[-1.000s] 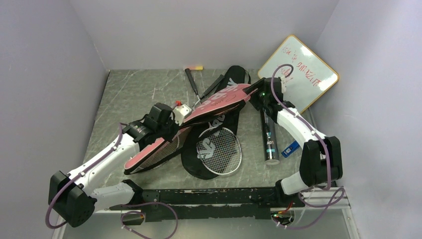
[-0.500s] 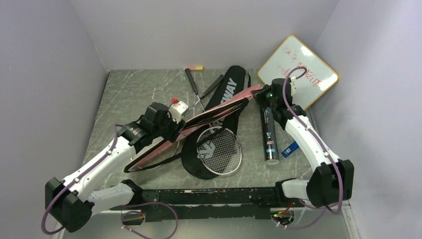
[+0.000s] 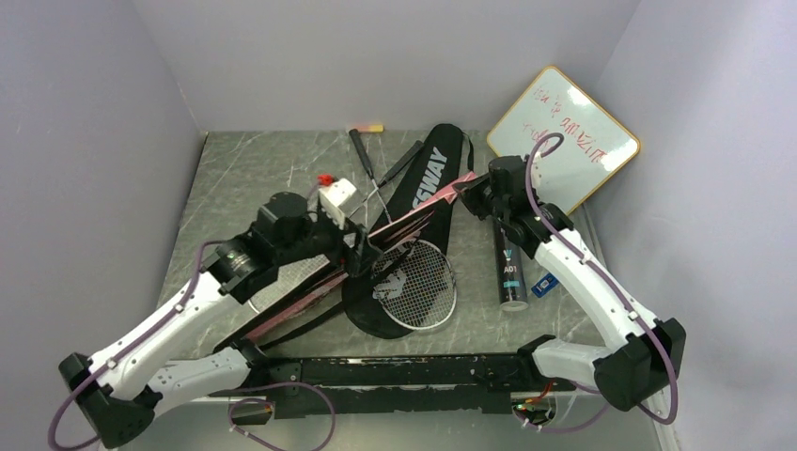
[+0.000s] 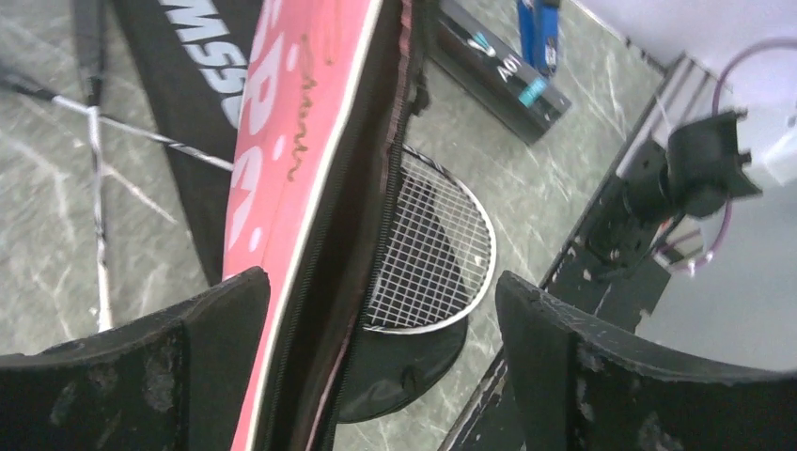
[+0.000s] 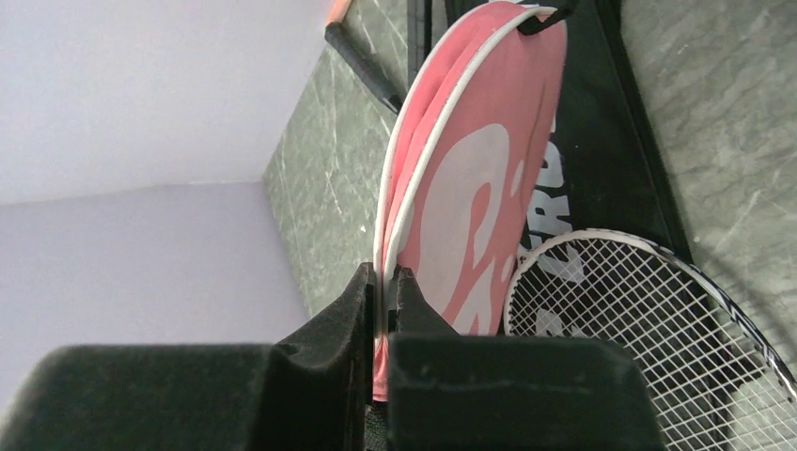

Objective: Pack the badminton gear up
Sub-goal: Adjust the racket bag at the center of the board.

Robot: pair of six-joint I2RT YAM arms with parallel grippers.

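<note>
Progress: early; dark tube [image 3: 508, 263] at 3 o'clock unpacked.
Right tool [image 5: 383, 282]: pinching pink cover [image 5: 470, 188] rim.
Left tool [image 4: 381, 282]: agape, seemingly empty.

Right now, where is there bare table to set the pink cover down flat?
Best patch: the far-left table, between the left wall and the racket handles. A smaller strip lies near right, between the dark tube and the front rail. The middle is crowded: black cover, white-framed racket, pink cover.
</note>
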